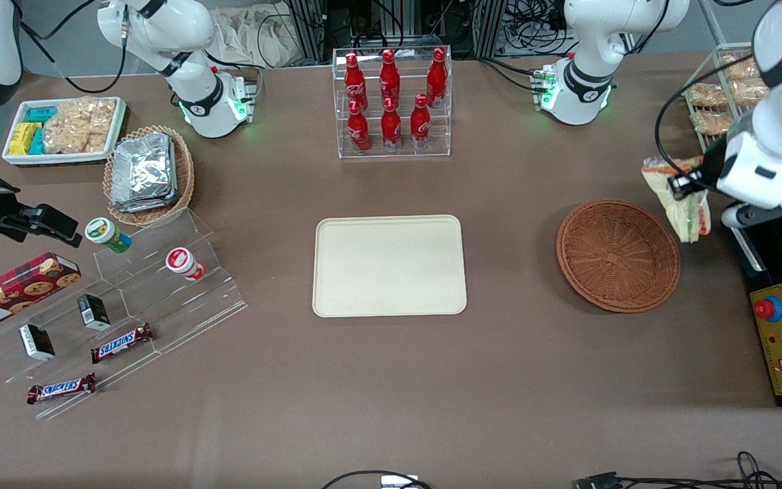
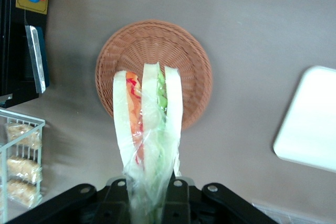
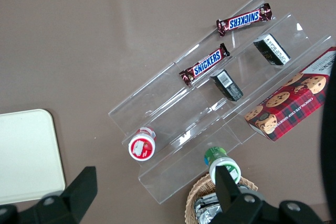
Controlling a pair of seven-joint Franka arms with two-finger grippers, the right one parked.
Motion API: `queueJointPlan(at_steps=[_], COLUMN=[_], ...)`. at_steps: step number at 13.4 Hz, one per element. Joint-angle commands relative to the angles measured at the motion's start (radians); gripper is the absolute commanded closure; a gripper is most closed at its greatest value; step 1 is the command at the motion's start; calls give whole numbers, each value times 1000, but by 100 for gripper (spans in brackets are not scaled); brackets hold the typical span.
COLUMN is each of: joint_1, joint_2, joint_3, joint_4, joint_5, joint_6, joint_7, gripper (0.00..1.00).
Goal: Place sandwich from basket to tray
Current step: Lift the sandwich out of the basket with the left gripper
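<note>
Jaws (image 2: pixel 149 195) gripping sandwich (image 2: pixel 148 129), above basket (image 2: pixel 157 40)

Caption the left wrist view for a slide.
Claw shut on the wrapped sandwich, held above the empty basket, tray off to the side.

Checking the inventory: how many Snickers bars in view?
2, both on the clear stepped stand at the parked arm's end: one on a step, one nearer the front camera. No others show.
</note>
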Motion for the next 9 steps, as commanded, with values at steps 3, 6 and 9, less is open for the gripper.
queueJointPlan(at_steps=[3, 6, 9], joint_1=[-3, -3, -3], joint_2=[76, 160, 260], joint_3=[-289, -540, -664], joint_4=[190, 272, 293], joint_5=[-21, -19, 17], joint_6=[-101, -99, -17], joint_7=[-40, -311, -437], gripper=[100, 100, 100])
